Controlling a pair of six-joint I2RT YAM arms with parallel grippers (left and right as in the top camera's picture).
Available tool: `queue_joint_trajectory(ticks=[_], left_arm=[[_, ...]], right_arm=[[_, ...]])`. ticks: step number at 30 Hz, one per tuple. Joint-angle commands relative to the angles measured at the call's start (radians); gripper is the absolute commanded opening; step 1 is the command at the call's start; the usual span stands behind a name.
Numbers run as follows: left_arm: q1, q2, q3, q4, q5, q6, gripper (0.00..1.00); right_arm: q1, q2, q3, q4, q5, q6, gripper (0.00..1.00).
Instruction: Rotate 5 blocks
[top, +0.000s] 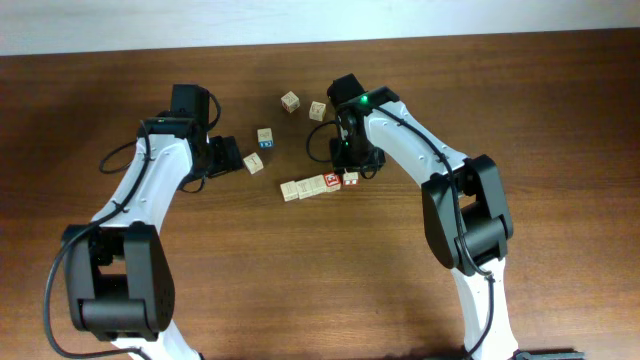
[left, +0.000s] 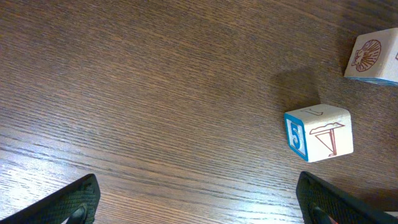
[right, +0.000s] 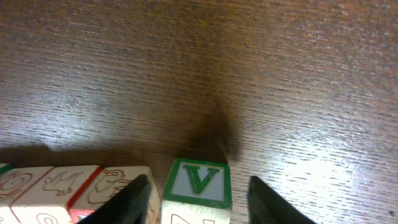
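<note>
My right gripper hangs low over the wooden table with its jaws parted, straddling the V block. This is a pale cube, and the face toward my wrist camera carries a green V in a green frame. One dark finger stands on either side of it. A thin strip of table shows between each finger and the cube, so I am around it but not gripping it.

The V block sits at one end of a row of blocks. Its nearest neighbour lies just beside it, partly hidden by one of my fingers. The others follow close together, with drawn figures on their pale faces. From overhead the row runs at a slight slant across the middle of the table, and the V block is the end nearest my right arm. Two more pale blocks lie near each other farther up the table, well apart from the row.

My left gripper is spread wide and holds nothing, and only its fingertips show at the lower corners of its wrist view. Ahead of one fingertip, not between the two, stands the 5 cube, which has a blue 5 in a blue frame on a side face. Beyond it, at the picture's edge, is the shell cube.
</note>
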Motion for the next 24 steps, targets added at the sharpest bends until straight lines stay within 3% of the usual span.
queue_joint_trajectory(ticks=[1,13,19,24], left_arm=[[0.002,0.005,0.019,-0.001,0.003,-0.013,0.99],[0.002,0.005,0.018,-0.001,0.003,-0.013,0.99],[0.002,0.005,0.018,-0.001,0.003,-0.013,0.99],[0.002,0.005,0.018,-0.001,0.003,-0.013,0.99]], right_arm=[[0.000,0.001,0.003,-0.007,0.009,-0.006,0.54],[-0.015,0.000,0.154,-0.069,0.016,-0.020,0.60],[-0.071,0.000,0.273,-0.200,0.016,-0.020,0.59],[-0.159,0.002,0.266,-0.263,-0.076,-0.020,0.58]])
